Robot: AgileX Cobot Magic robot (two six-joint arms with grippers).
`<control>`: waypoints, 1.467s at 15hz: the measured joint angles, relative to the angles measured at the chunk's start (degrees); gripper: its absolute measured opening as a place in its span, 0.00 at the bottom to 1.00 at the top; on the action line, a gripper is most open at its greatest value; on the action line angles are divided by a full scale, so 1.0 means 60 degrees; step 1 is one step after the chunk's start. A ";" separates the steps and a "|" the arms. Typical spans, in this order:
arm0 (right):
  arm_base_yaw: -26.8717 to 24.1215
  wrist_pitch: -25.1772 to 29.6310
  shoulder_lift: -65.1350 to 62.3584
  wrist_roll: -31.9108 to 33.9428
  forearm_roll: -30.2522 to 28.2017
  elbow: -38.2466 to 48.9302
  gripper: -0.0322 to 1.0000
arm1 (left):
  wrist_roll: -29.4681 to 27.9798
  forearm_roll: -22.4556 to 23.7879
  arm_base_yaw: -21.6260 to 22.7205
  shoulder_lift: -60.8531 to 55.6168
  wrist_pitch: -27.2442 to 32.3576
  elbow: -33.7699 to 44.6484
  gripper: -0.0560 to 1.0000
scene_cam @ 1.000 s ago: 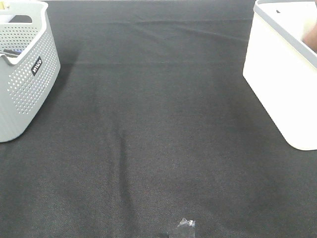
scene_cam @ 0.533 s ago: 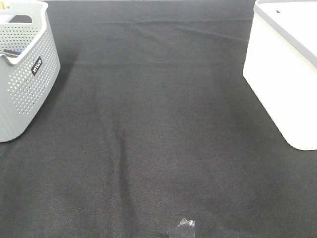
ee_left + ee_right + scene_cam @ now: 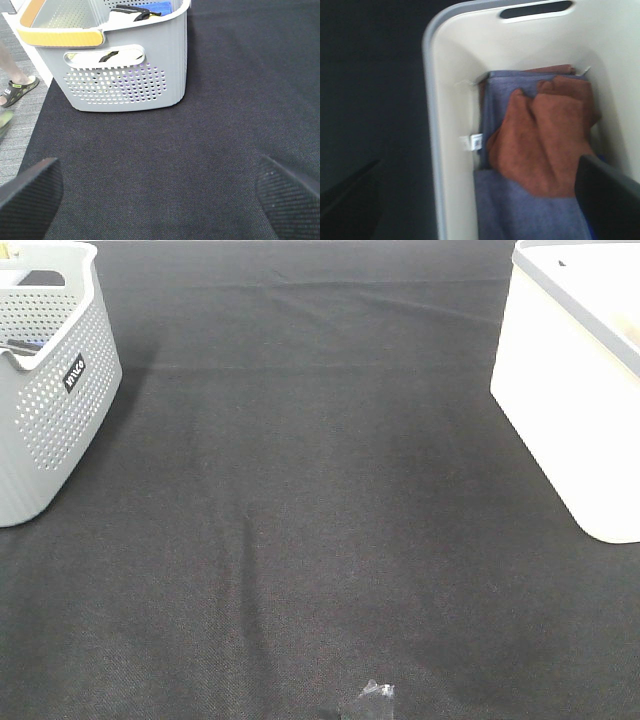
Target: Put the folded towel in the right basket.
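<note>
Folded towel (image 3: pixel 545 145) is lying in the right basket (image 3: pixel 432 100) atop blue-grey cloths (image 3: pixel 520 215), right claw (image 3: pixel 477 200) gaping empty over it, left claw (image 3: pixel 160 190) spreading wide and empty near the grey perforated basket (image 3: pixel 125 85).

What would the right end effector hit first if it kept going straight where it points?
Probably the rust-brown towel in the white basket, though its rim falls between the open fingers; depth is unclear.
</note>
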 joint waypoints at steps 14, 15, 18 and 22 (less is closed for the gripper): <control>0.0420 -0.1929 -1.3751 0.0057 -0.0239 1.3522 0.97 | 0.0000 0.0000 0.0000 0.0000 0.0000 0.0000 0.97; 0.0420 -0.1814 -1.4458 0.0057 -0.0239 1.4037 0.97 | 0.0000 0.0000 0.0000 0.0000 0.0000 0.0000 0.97; 0.0420 -0.1394 -1.6367 0.0057 -0.0239 1.5021 0.97 | 0.0000 0.0000 0.0000 0.0000 0.0000 0.0000 0.97; 0.0420 -0.0745 -1.8105 0.0057 -0.0239 1.5613 0.97 | 0.0000 0.0000 0.0000 0.0000 0.0000 0.0000 0.97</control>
